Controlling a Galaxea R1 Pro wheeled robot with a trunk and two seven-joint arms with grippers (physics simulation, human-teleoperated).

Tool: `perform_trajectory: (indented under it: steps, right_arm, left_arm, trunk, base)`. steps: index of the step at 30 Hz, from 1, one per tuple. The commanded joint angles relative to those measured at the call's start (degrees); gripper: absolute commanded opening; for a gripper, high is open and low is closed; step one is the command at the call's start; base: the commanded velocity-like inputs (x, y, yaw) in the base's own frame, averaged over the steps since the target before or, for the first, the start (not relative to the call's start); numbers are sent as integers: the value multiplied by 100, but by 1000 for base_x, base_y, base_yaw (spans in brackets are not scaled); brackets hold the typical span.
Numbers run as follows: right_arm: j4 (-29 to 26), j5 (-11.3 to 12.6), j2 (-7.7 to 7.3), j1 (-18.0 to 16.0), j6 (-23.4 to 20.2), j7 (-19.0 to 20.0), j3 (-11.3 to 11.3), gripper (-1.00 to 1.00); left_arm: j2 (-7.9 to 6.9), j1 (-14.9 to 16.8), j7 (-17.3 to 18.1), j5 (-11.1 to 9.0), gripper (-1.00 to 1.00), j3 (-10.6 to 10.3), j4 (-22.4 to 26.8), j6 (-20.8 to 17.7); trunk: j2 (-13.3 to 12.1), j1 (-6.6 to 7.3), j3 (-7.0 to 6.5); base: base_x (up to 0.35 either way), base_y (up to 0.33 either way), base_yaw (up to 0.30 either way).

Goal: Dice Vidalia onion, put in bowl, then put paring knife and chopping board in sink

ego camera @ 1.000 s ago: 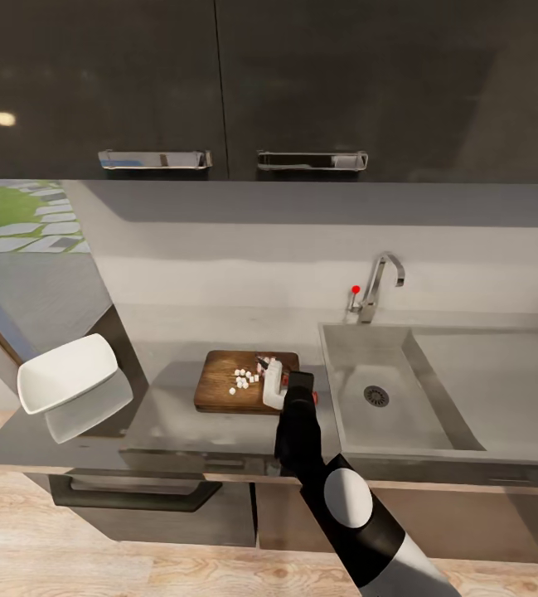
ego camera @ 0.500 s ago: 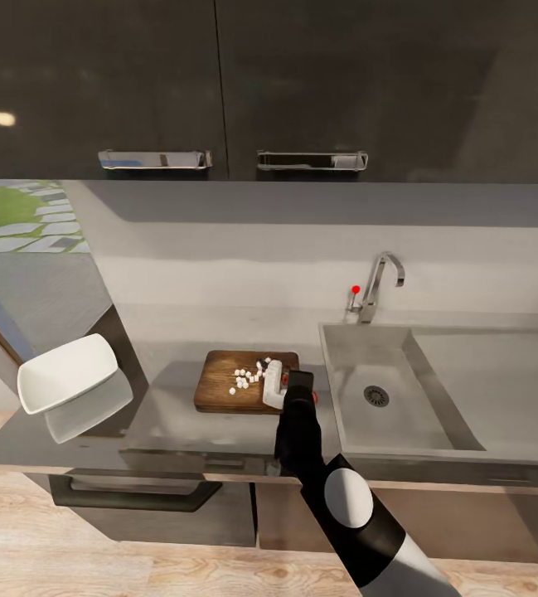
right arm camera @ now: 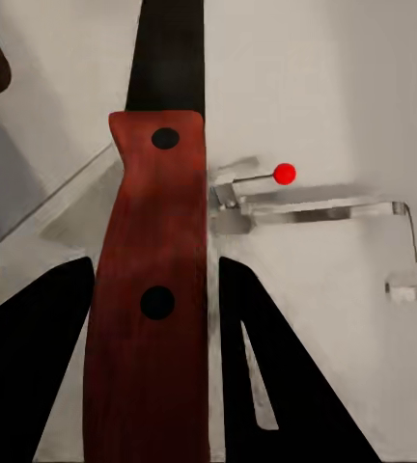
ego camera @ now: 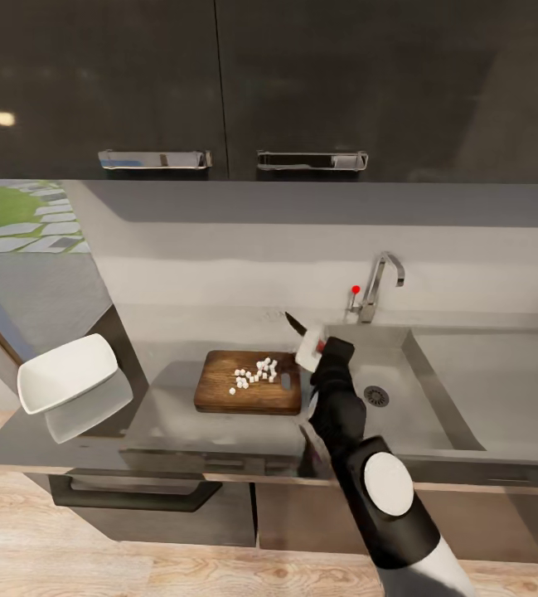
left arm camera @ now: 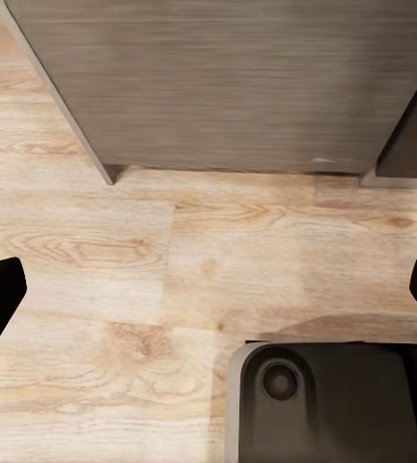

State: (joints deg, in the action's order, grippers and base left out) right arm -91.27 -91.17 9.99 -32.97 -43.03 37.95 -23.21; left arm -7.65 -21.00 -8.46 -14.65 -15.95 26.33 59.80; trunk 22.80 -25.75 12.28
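Above the far-left corner of the sink, the right gripper is clamping the paring knife by its handle, blade pointing up and left, while diced onion is lying on the chopping board.

Dark brown chopping board | white onion dice | reddish-brown-handled, dark-bladed paring knife | white bowl | grey sink

head: high, facing countertop | left wrist: down at floor | right wrist: close on tap, shared with head
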Motion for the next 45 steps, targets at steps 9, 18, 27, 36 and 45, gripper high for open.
perform_trajectory:
  steps: [9,18,27,36,45]
  right_arm:
    - [-13,1648,1,-23,722,47,1978,-100]
    - [-1,4451,-428,-25,793,39,3398,-100]
    - [66,5400,-663,-25,818,38,4410,-100]
    - [416,5431,-617,-25,822,-79,4871,-100]
    - [992,5452,-411,-25,802,-944,4880,-100]
  left_arm:
    - [-7,0,-59,-15,100,-49,-35,6]
    - [-8,12,-59,-19,100,-49,-111,6]
    - [0,30,-67,-20,100,-49,-116,-3]
    - [-7,35,-76,-20,100,-49,-123,-2]
    - [-1,35,-77,-20,100,-49,-224,4]
  trunk:
    - [12,-4,10]
    - [12,-4,10]
    - [12,-4,10]
    - [12,-4,10]
    - [12,-4,10]
  base:
    - [0,0,0]
    - [0,0,0]
    - [0,0,0]
    - [0,0,0]
    - [0,0,0]
